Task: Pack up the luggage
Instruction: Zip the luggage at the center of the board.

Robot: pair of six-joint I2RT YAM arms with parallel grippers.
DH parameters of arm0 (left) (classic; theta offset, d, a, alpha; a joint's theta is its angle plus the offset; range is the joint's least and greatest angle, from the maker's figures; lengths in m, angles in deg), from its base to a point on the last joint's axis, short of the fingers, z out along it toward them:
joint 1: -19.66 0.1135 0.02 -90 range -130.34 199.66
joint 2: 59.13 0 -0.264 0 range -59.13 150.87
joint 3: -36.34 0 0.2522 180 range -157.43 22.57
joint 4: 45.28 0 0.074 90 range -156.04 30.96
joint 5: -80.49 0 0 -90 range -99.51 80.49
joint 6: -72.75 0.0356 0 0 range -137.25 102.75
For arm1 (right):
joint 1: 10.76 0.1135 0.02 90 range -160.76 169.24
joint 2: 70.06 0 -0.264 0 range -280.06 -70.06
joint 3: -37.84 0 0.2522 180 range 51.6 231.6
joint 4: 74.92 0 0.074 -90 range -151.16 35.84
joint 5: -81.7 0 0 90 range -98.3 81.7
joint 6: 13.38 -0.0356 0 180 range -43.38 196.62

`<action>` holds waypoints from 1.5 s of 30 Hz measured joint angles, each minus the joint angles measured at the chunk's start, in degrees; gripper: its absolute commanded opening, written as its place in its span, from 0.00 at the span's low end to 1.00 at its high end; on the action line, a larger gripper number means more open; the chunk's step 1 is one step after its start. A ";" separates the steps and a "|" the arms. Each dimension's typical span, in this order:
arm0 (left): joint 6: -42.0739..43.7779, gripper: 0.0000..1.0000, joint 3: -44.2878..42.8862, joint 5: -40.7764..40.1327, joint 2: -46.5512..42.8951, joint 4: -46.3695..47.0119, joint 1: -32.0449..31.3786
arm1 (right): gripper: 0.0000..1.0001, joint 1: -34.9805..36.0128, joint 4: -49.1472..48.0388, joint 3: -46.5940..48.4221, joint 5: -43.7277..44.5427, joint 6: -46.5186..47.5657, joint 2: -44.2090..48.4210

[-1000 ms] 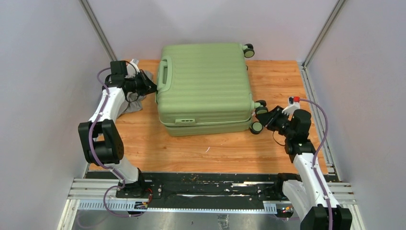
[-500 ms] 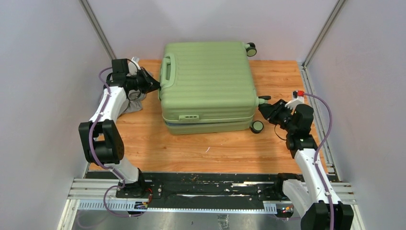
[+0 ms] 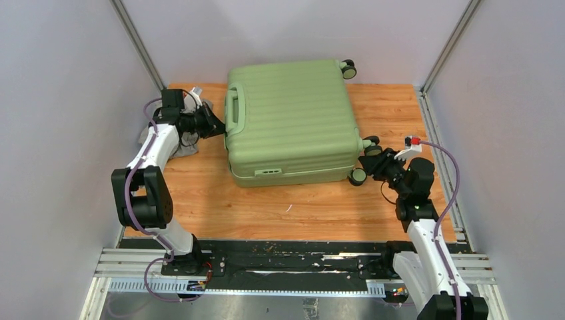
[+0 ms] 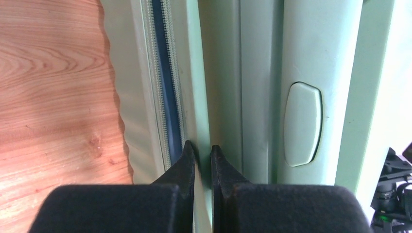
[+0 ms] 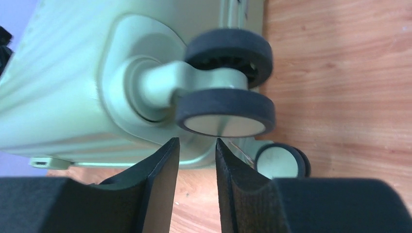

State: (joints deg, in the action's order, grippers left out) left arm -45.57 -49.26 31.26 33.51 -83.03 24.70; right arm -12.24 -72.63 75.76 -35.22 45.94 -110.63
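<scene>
Right pincer point(image 5: 197, 141), nearest to the bases on the right: fingers apart, nothing between them, tips just short of a caster wheel point(image 5: 223, 112) at the near right corner of the luggage point(image 3: 290, 113). A second wheel point(image 5: 279, 161) sits lower, resting on the wooden surface point(image 3: 300, 207). Luggage lies flat with both shells together, mid to far on the surface, lock point(image 3: 266, 171) facing the bases, side handle point(image 3: 233, 110) facing left. Left pincer point(image 4: 202, 148), further out on the left: fingers drawn together to a sliver of a gap, the shell's thin green rim between them, tips against the side wall just beside the zipper point(image 4: 165, 87); cannot tell whether they catch any tab. A grey cloth point(image 3: 183, 148) lies under the left arm, near the luggage but apart from it. Judgement on handling: shell is stiff, smooth and ribbed, far too wide for either pincer to span, so it likely slides or pivots when pushed rather than lifts. Probably heavy for these arms. Casters swivel and roll, a poor hold; the wheel stem or the side handle look firmer. Opening likely needs a grip on a zipper pull, not visible here. Furthest out, one more wheel point(image 3: 346, 69) shows at the far right corner.
</scene>
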 measured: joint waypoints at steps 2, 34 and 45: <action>1.16 0.00 -0.31 0.26 0.15 -0.70 -0.02 | 0.38 0.00 -0.33 -1.60 0.31 0.33 -0.46; 8.24 0.00 -12.70 -6.64 7.28 -7.80 -0.28 | 0.46 11.98 -21.00 -5.05 -3.54 10.75 -26.77; 8.41 0.00 -14.01 -6.36 8.50 -7.43 1.33 | 0.49 14.62 -24.00 -11.72 4.79 8.44 -10.71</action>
State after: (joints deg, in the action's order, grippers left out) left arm -37.15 -63.27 24.90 42.01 -90.46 26.03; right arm 2.38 -96.63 64.05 -30.43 54.38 -121.34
